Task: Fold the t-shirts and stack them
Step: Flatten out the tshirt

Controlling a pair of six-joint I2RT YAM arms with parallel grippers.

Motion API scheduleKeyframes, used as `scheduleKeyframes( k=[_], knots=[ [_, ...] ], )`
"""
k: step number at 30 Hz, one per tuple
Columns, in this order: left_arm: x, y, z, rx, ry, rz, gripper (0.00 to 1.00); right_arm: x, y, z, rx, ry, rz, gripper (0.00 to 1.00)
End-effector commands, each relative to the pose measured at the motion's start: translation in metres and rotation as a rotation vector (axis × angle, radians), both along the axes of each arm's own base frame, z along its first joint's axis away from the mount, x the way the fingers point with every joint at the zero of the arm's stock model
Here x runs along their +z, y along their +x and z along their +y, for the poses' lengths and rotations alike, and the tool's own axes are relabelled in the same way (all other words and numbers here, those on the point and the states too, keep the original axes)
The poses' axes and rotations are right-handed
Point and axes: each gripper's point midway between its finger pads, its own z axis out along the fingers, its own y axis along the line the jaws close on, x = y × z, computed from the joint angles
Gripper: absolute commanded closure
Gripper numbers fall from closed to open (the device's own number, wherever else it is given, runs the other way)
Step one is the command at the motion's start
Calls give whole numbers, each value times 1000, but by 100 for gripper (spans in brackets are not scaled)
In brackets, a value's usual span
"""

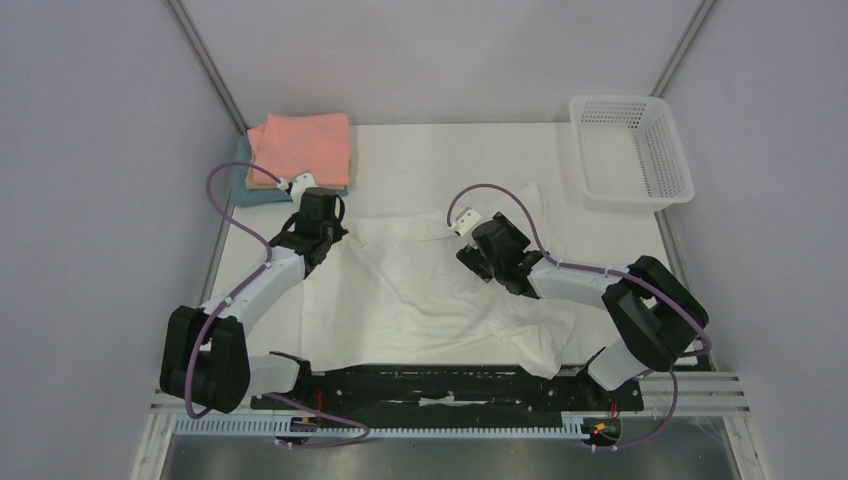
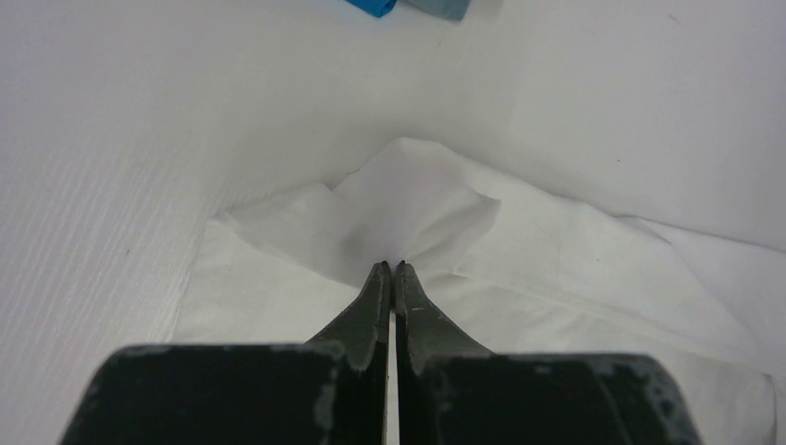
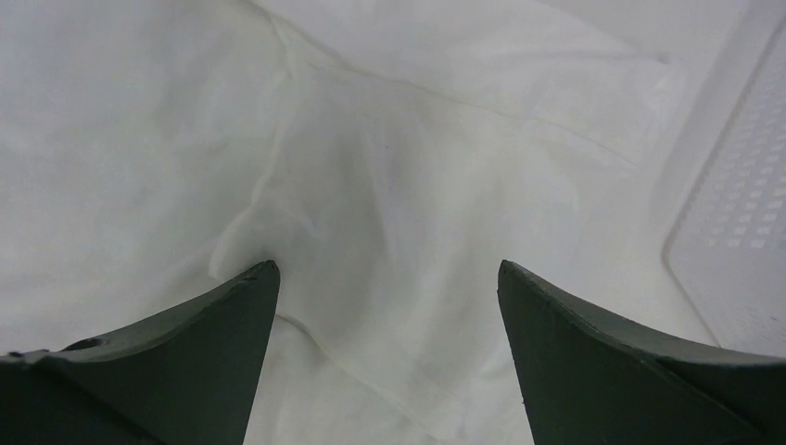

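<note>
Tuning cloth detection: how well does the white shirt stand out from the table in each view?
Top external: white shirt nearly merges with the white table, outlined by faint fold shadows. Left wrist: left tool dark, pinched cloth washed out. Right wrist: right tool dark, folds low-contrast.

This is a robotics laboratory test cell: plain pale walls (image 1: pixel 100 150) braced by bare metal posts (image 1: pixel 205 60) enclose a white worktop (image 1: pixel 420 150), where a left arm (image 1: pixel 262 280) and a right arm (image 1: pixel 580 280) are bolted to a black base plate (image 1: pixel 450 385) beside a slotted cable rail (image 1: pixel 450 432), each arm trailing looped purple cables (image 1: pixel 225 180).
</note>
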Motion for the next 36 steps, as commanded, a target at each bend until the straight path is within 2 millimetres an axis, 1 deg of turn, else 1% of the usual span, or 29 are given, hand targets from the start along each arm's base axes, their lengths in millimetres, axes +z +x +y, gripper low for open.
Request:
scheduleKeyframes(
  k=[1,5,8,11,14,17,25,27,29,31,34,36],
  knots=[
    [15,4,5,36,-7,-56,98,4,8,24,85,59,14,11],
    [16,4,4,36,-10,-57,98,0,-3,36,164,112,59,12],
    [15,4,4,34,-12,-56,98,2,-8,44,177,173,71,13],
    [16,4,5,35,-8,-58,98,-3,-12,47,194,192,78,14],
    [18,4,5,36,-7,-62,98,-10,-5,33,119,129,66,16],
    [18,4,6,40,-3,-63,98,-12,4,22,54,94,52,19],
    [17,5,6,40,1,-60,98,4,21,7,-48,155,-27,36],
    [16,5,6,40,3,-59,98,6,25,6,-65,178,-40,39],
    [17,6,6,41,4,-60,98,7,30,5,-79,195,-44,39],
    [16,6,7,43,5,-60,98,6,34,10,-67,213,-35,40],
    [15,6,8,45,11,-55,98,-4,31,22,3,224,12,42],
    [14,6,8,46,13,-52,98,-14,25,27,38,227,52,46]
  ],
)
